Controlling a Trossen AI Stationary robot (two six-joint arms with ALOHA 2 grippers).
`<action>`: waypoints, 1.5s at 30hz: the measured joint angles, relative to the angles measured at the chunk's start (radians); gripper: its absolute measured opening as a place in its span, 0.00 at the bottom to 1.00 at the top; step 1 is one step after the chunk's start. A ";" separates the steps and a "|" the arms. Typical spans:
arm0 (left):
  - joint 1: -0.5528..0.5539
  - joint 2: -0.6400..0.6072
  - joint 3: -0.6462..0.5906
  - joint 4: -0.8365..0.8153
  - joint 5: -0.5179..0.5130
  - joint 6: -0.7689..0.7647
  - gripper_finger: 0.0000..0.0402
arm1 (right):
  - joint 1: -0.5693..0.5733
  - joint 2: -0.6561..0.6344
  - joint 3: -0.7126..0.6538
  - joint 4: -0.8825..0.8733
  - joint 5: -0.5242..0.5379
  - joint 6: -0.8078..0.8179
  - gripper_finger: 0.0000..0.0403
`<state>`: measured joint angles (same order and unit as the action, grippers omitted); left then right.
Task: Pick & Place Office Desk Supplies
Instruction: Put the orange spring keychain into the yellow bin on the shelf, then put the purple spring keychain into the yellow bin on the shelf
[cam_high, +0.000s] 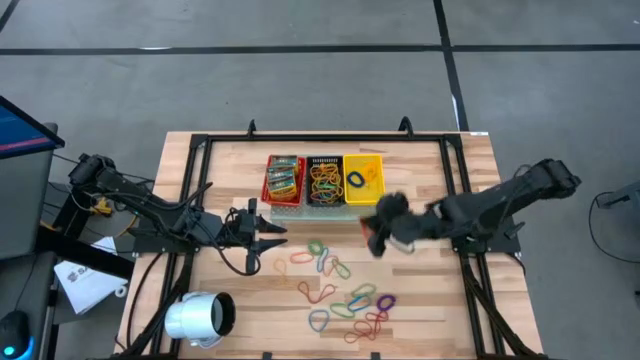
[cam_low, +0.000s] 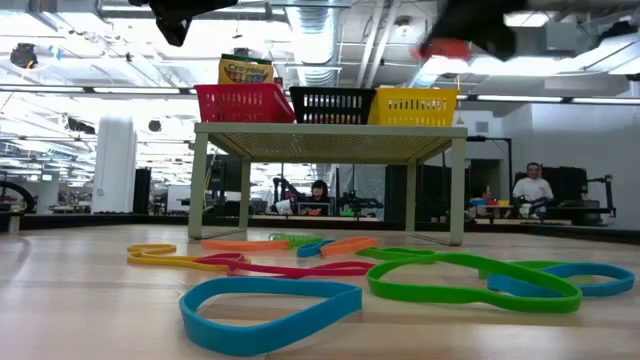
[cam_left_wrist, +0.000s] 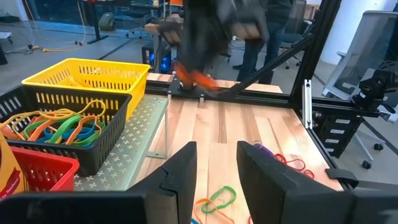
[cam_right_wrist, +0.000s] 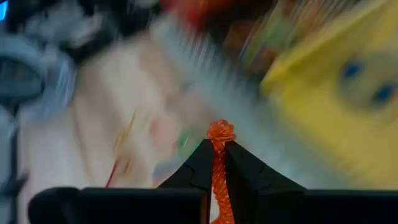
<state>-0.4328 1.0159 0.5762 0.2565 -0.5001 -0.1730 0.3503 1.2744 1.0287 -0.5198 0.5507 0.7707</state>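
Observation:
Loose rubber bands (cam_high: 340, 290) in several colours lie flat on the wooden table, close up in the low view (cam_low: 270, 300). My right gripper (cam_high: 385, 228) hangs above the table just in front of the yellow basket (cam_high: 363, 178), shut on an orange coiled band (cam_right_wrist: 217, 134). My left gripper (cam_high: 270, 232) waits open over the table's left half, its fingers (cam_left_wrist: 186, 171) pointing toward the right arm. Green-yellow packets (cam_high: 284, 178) sit in the red basket (cam_low: 245, 100). More bands fill the black basket (cam_left_wrist: 59, 127). My right gripper pinches the orange coiled band (cam_right_wrist: 219, 132) between its two fingertips; a bunched bit of the loop sticks out past the tips and the rest runs back between the fingers. The band is lifted clear of the table, seen as an orange streak (cam_left_wrist: 196, 78) in the left wrist view.
The three baskets stand in a row on a small perforated stand (cam_low: 330, 130) at the table's far middle. A large white cylinder (cam_high: 200, 318) lies at the near left corner. A black frame (cam_high: 455, 170) runs along the table's sides. People sit in the room beyond (cam_low: 530, 185).

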 joint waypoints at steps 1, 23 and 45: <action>0.000 0.000 0.000 0.000 0.000 0.000 0.27 | -0.022 -0.020 0.019 -0.002 0.036 -0.042 0.06; -0.004 0.000 0.000 -0.067 0.000 -0.074 0.27 | -0.517 0.085 0.122 -0.126 -0.109 -0.326 0.10; -0.026 -0.172 0.000 -0.178 0.001 -0.015 0.26 | -0.269 -0.114 0.156 -0.184 -0.132 -0.303 0.55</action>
<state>-0.4590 0.8442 0.5762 0.0789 -0.4995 -0.1883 0.0809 1.1607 1.1847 -0.7038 0.4185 0.4675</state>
